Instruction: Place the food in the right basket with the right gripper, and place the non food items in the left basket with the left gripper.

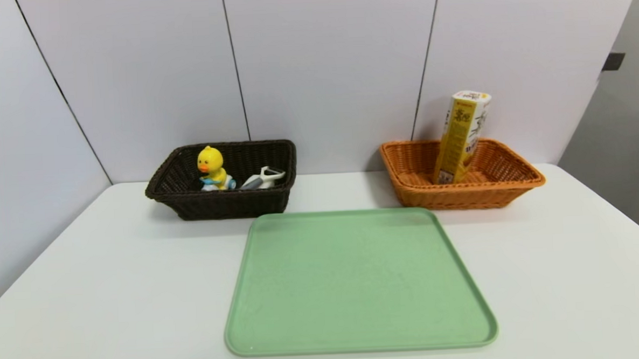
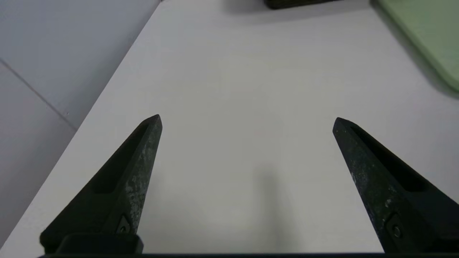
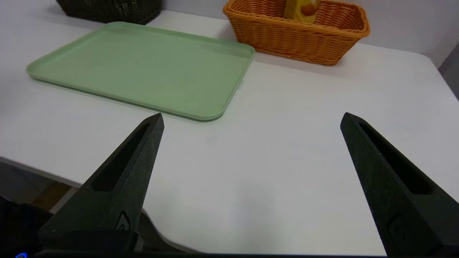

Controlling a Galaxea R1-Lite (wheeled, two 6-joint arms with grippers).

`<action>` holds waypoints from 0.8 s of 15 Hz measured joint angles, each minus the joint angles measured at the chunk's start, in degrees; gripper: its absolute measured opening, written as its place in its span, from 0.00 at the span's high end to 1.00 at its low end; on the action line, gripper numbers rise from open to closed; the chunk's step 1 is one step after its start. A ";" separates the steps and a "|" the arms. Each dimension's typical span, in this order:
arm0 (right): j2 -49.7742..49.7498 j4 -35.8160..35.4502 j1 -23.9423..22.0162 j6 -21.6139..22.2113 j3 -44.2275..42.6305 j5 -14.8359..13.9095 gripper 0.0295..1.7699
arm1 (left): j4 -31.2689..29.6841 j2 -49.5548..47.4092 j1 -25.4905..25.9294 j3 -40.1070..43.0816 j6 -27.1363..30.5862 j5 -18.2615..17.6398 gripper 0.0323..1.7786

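Note:
A dark brown basket [image 1: 188,204] at the back left holds a yellow duck toy [image 1: 211,168] and a white and grey peeler [image 1: 264,178]. An orange basket [image 1: 514,192] at the back right holds a tall yellow food carton [image 1: 462,135] standing tilted against its rim. The green tray [image 1: 356,280] between them lies bare. Neither arm shows in the head view. My left gripper [image 2: 247,122] hangs open over bare white table near the left edge. Over the table's front right part my right gripper [image 3: 251,120] stands open, holding nothing, with the orange basket [image 3: 297,39] far ahead.
The white table [image 1: 86,276] ends at grey wall panels behind the baskets and on the left. Its front edge shows close under the right gripper in the right wrist view. The green tray [image 3: 143,68] lies ahead and to the left of that gripper.

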 joint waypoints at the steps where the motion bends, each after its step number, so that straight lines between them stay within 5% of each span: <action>1: -0.05 -3.47 0.05 -0.41 2.82 -1.49 0.04 | -0.61 -0.55 0.00 0.80 0.06 -2.07 0.05; 6: -0.10 -24.98 0.05 -5.79 19.74 -15.64 0.04 | -0.99 -4.51 0.00 3.21 -0.39 -6.83 0.05; 8: -0.10 -29.44 0.02 -6.70 22.91 -15.51 0.04 | -0.85 -5.12 0.00 3.34 -0.80 -6.85 0.05; 12: -0.10 -25.56 0.05 -4.50 23.87 -12.31 0.04 | -0.77 -5.36 0.00 3.39 -2.67 -6.85 0.05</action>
